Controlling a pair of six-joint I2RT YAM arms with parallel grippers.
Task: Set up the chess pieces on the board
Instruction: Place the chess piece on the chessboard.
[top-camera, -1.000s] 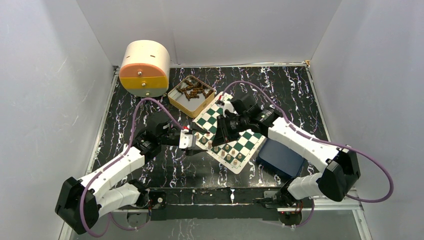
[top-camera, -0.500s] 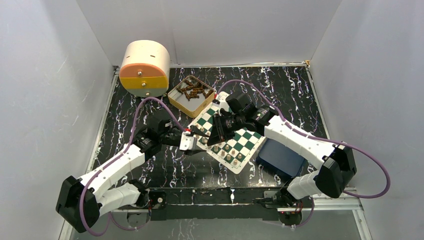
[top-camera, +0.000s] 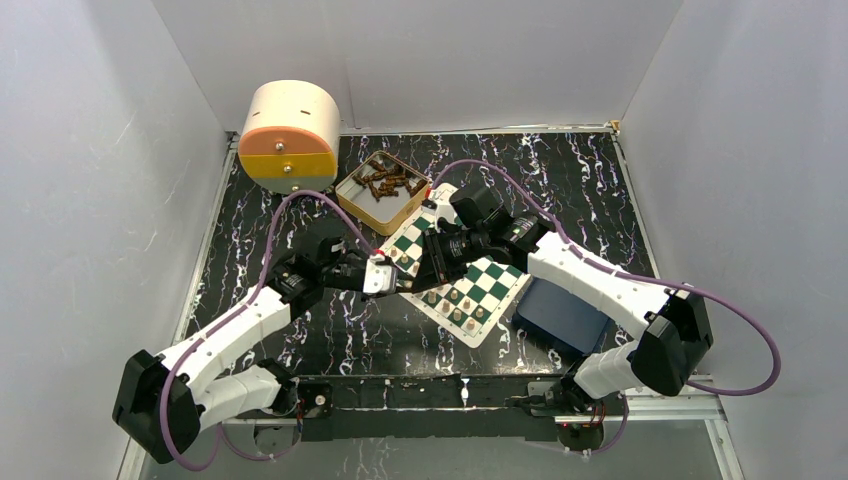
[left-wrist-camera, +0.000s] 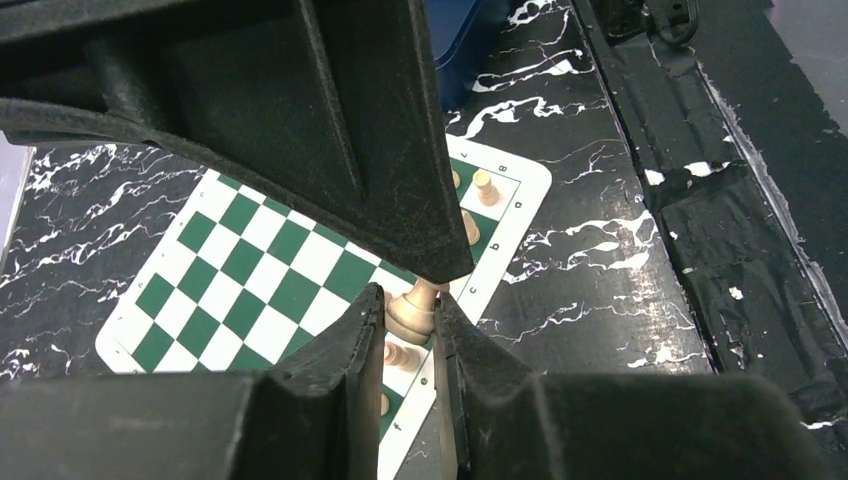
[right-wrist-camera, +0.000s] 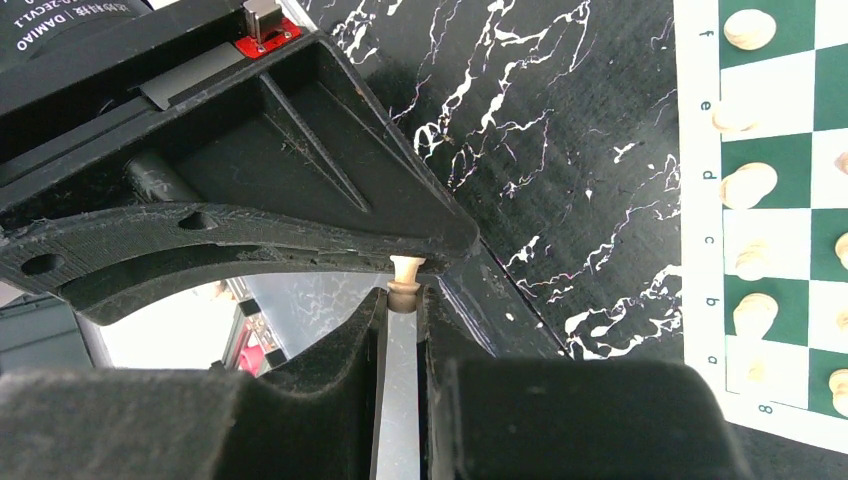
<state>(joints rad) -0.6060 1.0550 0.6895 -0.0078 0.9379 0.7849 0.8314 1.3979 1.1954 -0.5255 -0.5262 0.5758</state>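
Containers: an open yellow tin (top-camera: 365, 213) stands just beside the board's (top-camera: 492, 283) far-left corner and holds a heap of dark brown chess pieces (top-camera: 390, 182). A round cream and orange drum (top-camera: 290, 137) sits well beyond that same corner, its front shut and its contents hidden. A dark blue tray (top-camera: 560, 315) lies just beside the board's near-right edge, partly under the right arm; its inside does not show. Task items: light tan chess pieces (top-camera: 458, 312) stand upright in two rows along the board's near-left edge. The left gripper (left-wrist-camera: 420, 300) is at the board's left corner, jaws drawn close onto a piece (left-wrist-camera: 410, 316), a light tan figure held tilted between the fingertips above the lettered border, with standing pieces just beneath it. The right gripper (right-wrist-camera: 402, 290) hangs just outside the board's near-left edge, jaws closed on the same piece (right-wrist-camera: 404, 268), whose pale head protrudes past the fingertips over the black marbled table (top-camera: 600, 190). Clearances: the two grippers are near each other at the board's left corner; whether they touch cannot be told. Bare green and white squares show across the board's middle and far half. Marbled tabletop shows to the left of the board and beyond its far-right edge, up to the white walls.
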